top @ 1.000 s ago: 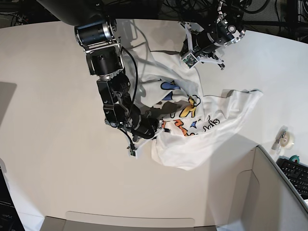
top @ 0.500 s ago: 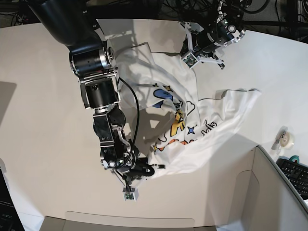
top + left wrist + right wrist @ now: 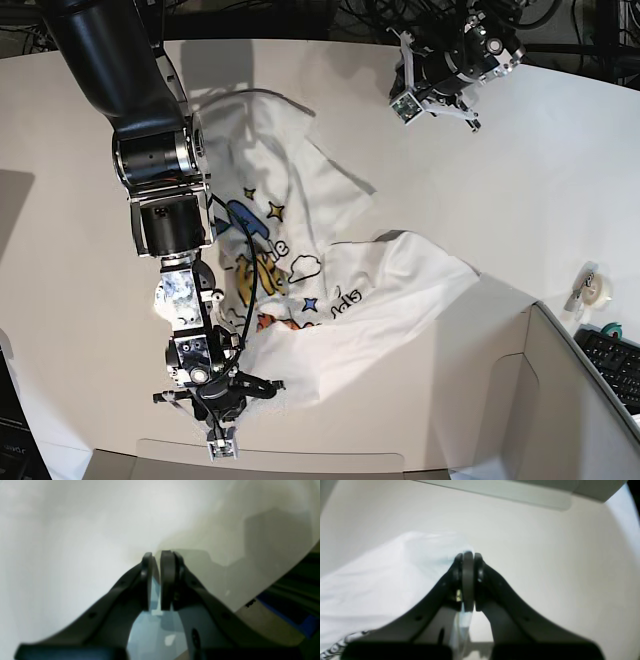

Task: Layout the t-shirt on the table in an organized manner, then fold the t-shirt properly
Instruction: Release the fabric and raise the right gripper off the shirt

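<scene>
The t-shirt lies stretched across the table, print side up, running from the back left toward the front. My right gripper is at the front edge, shut on the shirt's hem. In the right wrist view its jaws pinch white cloth, which spreads out to the left. My left gripper hovers near the back edge, apart from the shirt. In the left wrist view it shows a narrow gap between its pads, over bare table.
A grey bin stands at the front right. A tape roll and a keyboard are beside it. A grey ledge runs along the front edge. Cables lie behind the table's back edge.
My right gripper has dragged the hem from mid-table to the front edge. The shirt has stretched out and slid away from the left gripper, which has shifted slightly back.
</scene>
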Available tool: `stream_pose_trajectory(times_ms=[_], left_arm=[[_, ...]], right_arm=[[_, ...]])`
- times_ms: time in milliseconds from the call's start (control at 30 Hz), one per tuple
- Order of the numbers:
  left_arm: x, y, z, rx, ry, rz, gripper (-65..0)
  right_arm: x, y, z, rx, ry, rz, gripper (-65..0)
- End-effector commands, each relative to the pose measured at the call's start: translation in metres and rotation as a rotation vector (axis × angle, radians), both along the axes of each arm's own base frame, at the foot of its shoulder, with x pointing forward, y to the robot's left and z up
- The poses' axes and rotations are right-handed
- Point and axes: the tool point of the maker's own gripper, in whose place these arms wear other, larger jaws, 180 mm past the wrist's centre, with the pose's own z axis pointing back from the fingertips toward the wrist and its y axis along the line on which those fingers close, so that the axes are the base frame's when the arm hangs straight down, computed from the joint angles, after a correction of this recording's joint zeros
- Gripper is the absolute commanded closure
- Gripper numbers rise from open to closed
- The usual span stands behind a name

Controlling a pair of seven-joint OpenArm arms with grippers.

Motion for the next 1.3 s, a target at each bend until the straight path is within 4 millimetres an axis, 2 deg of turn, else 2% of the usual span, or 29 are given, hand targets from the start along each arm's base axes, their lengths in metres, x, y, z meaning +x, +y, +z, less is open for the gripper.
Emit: stream_pose_trajectory(times_ms=[0, 133, 233, 400, 467, 567, 667, 767, 833, 867, 933, 1033, 1100, 1267], left_arm=[[-0.025, 0.035, -0.016, 0.166, 0.099, -0.027, -7.4], [-0.031, 0.049, -0.016, 0.203, 0.113, -0.042, -7.4], [-0.03, 0.05, -0.015, 0.205, 0.109, -0.043, -7.4], [-0.028, 0.042, -0.015, 0.183, 0.104, -0.029, -7.4], [-0.026, 0.037, -0.015, 0.166, 0.099, -0.017, -7.4], [-0.015, 0.03, -0.006, 0.151, 0.06, -0.018, -7.5], [-0.005, 0.023, 0.005, 0.133, 0.018, -0.012, -7.6], [0.007, 0.03, 0.017, 0.133, -0.029, 0.019, -7.6], [0.013, 0.024, 0.024, 0.116, -0.057, 0.02, -7.6], [0.02, 0.018, 0.03, 0.1, -0.081, 0.025, -7.6], [0.026, 0.01, 0.035, 0.076, -0.101, 0.033, -7.7], [0.027, 0.001, 0.036, 0.048, -0.104, 0.04, -8.8], [0.034, -0.016, 0.041, 0.007, -0.135, 0.015, -10.4], [0.03, -0.047, 0.043, -0.047, -0.141, -0.065, -11.5]], right_arm=[[0.015, 0.002, 0.044, -0.015, -0.119, 0.009, 0.0], [0.018, -0.001, 0.05, -0.054, -0.144, 0.005, 0.0], [0.017, -0.007, 0.046, -0.083, -0.138, -0.006, 0.0], [0.003, -0.015, 0.013, -0.156, -0.085, -0.014, 0.0], [-0.003, -0.016, -0.001, -0.191, -0.064, -0.013, -6.2], [-0.01, -0.018, -0.01, -0.229, -0.057, -0.013, -20.7], [-0.022, -0.017, 0.003, -0.235, -0.125, -0.018, -33.1], [-0.039, -0.022, 0.041, -0.233, -0.224, -0.052, -34.4], [-0.055, -0.026, 0.06, -0.22, -0.252, -0.079, -34.4], [-0.066, -0.028, 0.067, -0.211, -0.255, -0.094, -34.4], [-0.087, -0.033, 0.07, -0.192, -0.234, -0.123, -34.4], [-0.119, -0.04, 0.054, -0.171, -0.164, -0.156, -34.4], [-0.142, -0.048, 0.034, -0.154, -0.12, -0.182, -34.4], [-0.187, -0.082, -0.027, -0.038, 0.032, -0.26, -34.4]])
